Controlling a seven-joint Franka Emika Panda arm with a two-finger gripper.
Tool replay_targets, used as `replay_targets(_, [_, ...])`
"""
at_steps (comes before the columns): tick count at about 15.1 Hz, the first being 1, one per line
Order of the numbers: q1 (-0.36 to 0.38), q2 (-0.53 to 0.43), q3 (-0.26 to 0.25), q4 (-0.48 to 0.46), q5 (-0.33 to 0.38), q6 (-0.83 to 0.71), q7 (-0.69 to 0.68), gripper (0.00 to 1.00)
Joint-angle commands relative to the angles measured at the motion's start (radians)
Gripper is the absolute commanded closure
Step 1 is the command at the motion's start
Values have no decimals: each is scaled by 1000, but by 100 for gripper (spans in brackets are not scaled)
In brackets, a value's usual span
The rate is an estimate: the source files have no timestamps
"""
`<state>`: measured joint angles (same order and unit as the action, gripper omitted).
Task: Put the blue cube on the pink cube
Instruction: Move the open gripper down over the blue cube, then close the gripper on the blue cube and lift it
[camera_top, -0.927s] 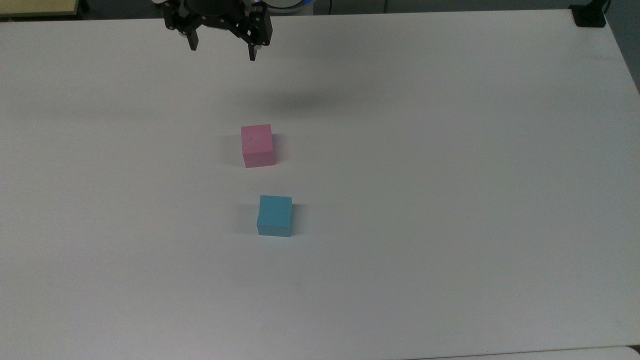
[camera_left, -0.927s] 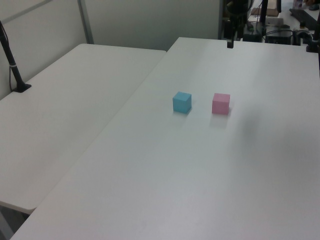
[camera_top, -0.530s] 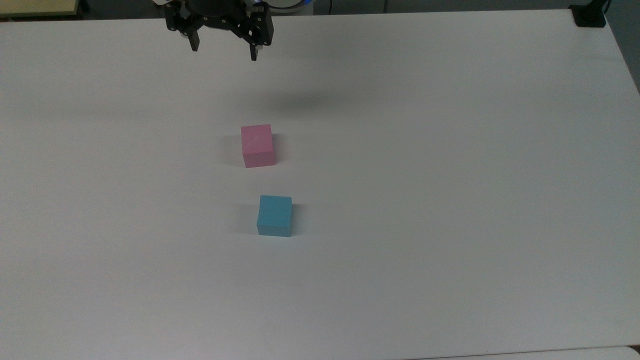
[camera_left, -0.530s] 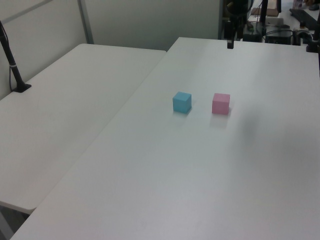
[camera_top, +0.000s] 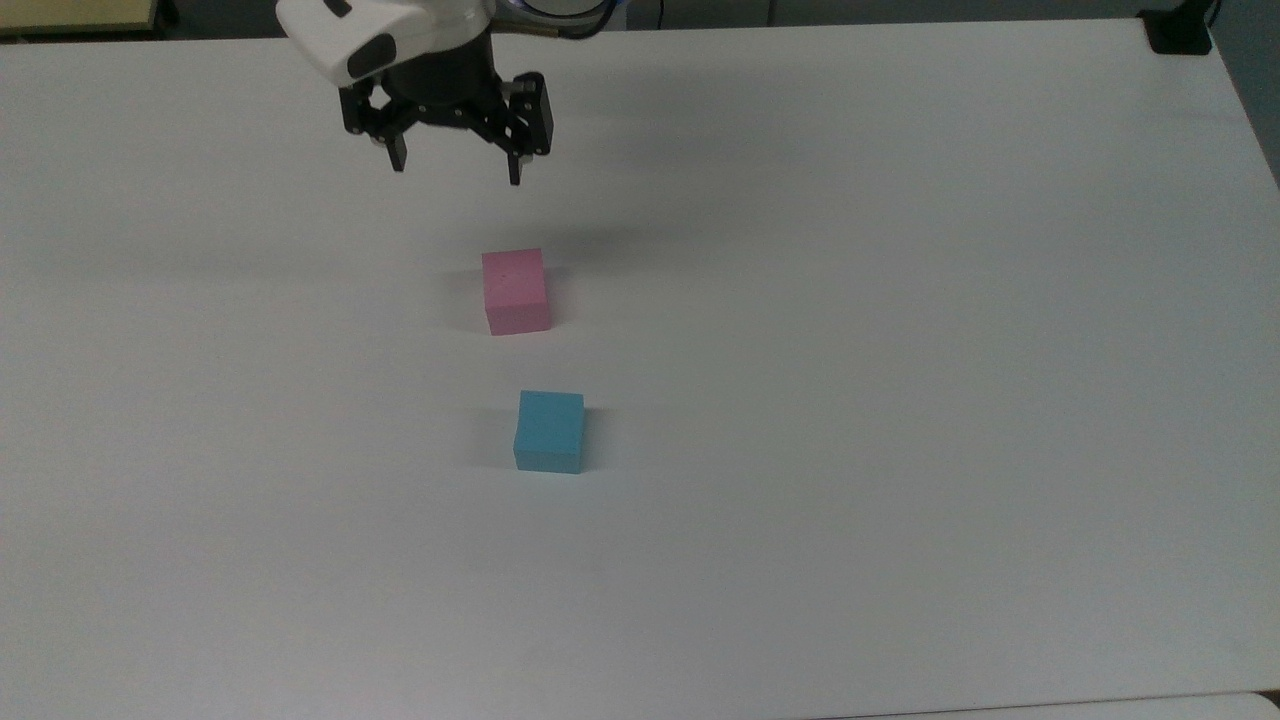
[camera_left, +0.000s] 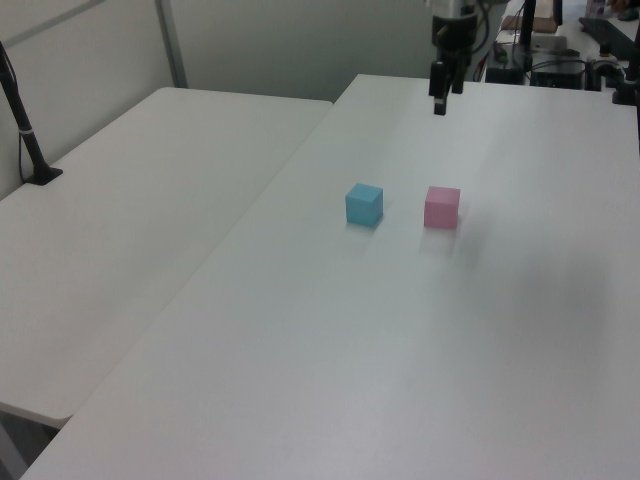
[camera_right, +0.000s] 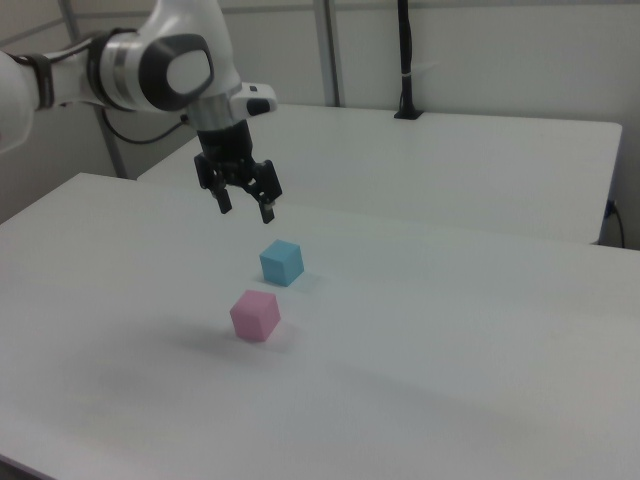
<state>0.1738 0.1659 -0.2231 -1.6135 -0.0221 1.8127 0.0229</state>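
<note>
End effector (camera_top: 456, 168) hanging wide open, holding nothing, above tabletop (camera_top: 900, 350). Risk – clipping pink cube (camera_top: 516, 290) while crossing toward blue cube (camera_top: 549, 431), nudging either – spoiling stack alignment.

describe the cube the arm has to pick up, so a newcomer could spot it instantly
On the big white table two small cubes sit near the middle, apart from each other. In the top view, the blue cube is the lower one, farther from the open gripper. It is light cyan; its neighbour, the pink cube, is pale pink.
</note>
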Motion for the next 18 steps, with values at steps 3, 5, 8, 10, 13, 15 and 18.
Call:
replay_targets(3, [9, 255, 2, 99, 36, 255, 24, 0])
replay_targets(5, [18, 351, 7, 124, 34, 376, 57, 0])
replay_targets(8, [62, 441, 10, 127, 30, 514, 118, 0])
replay_targets(10, [72, 452, 24, 129, 31, 525, 138, 0])
replay_targets(13, [72, 452, 25, 127, 31, 525, 141, 0])
replay_targets(15, [69, 454, 25, 126, 30, 527, 135, 0])
replay_targets(18, [70, 460, 25, 119, 16, 527, 123, 0])
